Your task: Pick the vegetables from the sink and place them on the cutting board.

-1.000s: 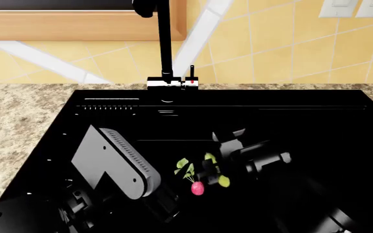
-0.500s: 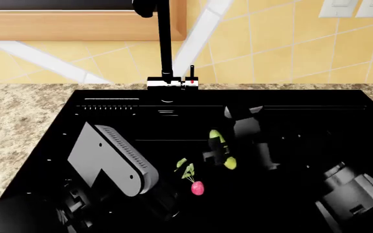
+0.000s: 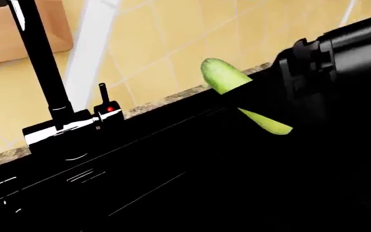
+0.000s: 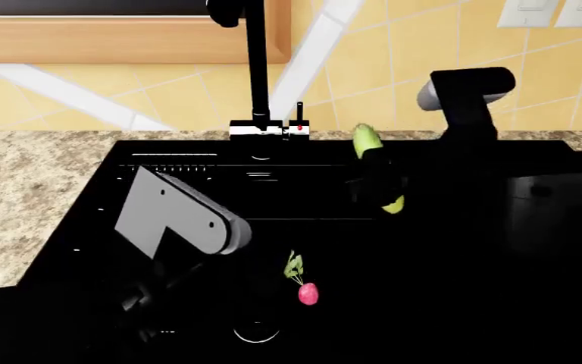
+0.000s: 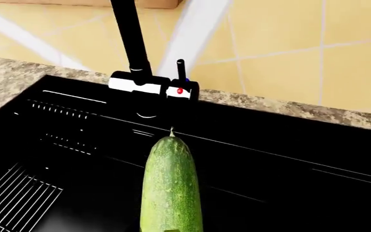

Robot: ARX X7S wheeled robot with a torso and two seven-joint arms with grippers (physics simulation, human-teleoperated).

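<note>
The light yellow-green cucumber hangs above the black sink, near the back rim, right of the faucet. My right gripper is shut on its middle. The cucumber also shows in the right wrist view and in the left wrist view, where the black right gripper crosses it. The pink-red radish with green leaves lies on the sink floor, free. My left arm's grey link is over the sink's left part; its gripper is lost in black. The cutting board is out of view.
The black-and-chrome faucet stands at the sink's back middle, close left of the held cucumber. Speckled granite countertop borders the sink on the left and behind. A yellow tiled wall rises behind. A drain ring lies near the radish.
My right gripper has lifted the cucumber from beside the radish, up and toward the back of the sink. The radish has stayed put. The left arm has shifted slightly.
</note>
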